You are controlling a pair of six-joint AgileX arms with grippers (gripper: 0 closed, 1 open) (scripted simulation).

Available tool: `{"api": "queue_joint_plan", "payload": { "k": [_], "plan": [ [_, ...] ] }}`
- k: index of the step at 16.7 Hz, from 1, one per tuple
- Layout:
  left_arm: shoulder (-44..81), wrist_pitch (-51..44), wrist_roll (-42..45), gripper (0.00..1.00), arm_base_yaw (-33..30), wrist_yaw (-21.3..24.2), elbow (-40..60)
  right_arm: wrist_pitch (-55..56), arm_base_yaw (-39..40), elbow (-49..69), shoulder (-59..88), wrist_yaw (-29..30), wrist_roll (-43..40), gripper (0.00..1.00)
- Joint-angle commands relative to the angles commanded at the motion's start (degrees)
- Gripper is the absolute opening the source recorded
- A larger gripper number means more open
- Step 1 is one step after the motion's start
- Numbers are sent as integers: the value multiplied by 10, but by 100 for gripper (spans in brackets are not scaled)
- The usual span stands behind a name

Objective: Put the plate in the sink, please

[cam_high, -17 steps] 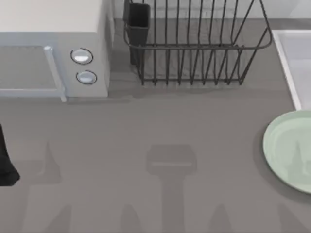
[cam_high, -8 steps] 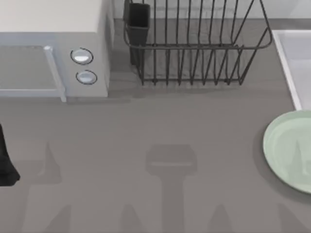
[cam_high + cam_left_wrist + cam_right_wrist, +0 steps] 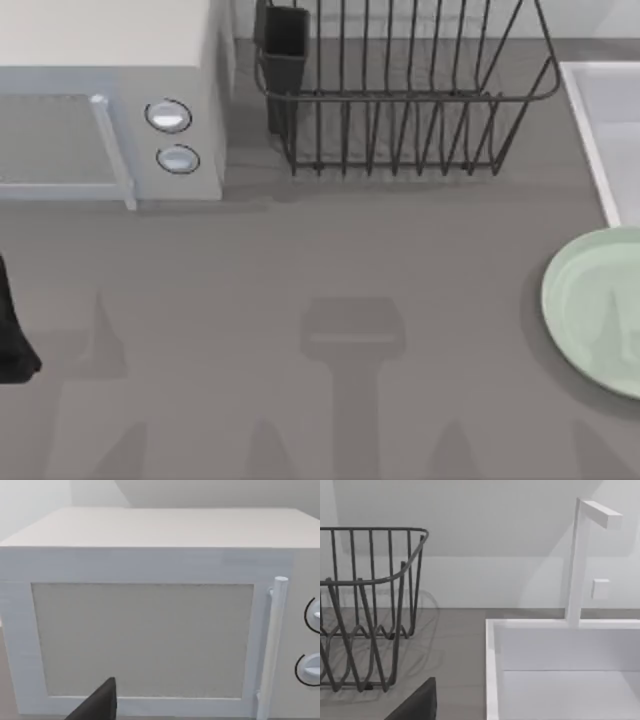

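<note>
1. at table's right edge, plate (image 3: 598, 308) lies flat on the counter, just below sink (image 3: 588, 120), not in it yet.
2. left arm (image 3: 12, 335) parked at left edge; can't tell either gripper's state.
3. whole job left: grasp, lift, place.

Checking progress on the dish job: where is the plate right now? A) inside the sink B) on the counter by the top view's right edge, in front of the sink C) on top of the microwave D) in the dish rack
B: the plate lies flat on the grey counter at the right edge, just short of the sink rim.
</note>
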Motion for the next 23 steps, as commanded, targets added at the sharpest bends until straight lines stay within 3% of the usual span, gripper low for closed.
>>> {"api": "queue_joint_plan", "payload": {
  "k": [5, 9, 23],
  "plan": [
    [0, 0, 0, 100, 0, 0, 0, -14, 4, 18, 18, 0, 4, 100],
    [0, 0, 0, 100, 0, 0, 0, -91, 26, 113, 128, 0, 27, 100],
    [0, 0, 0, 100, 0, 0, 0, -527, 152, 662, 884, 0, 158, 100]
  ]
}}
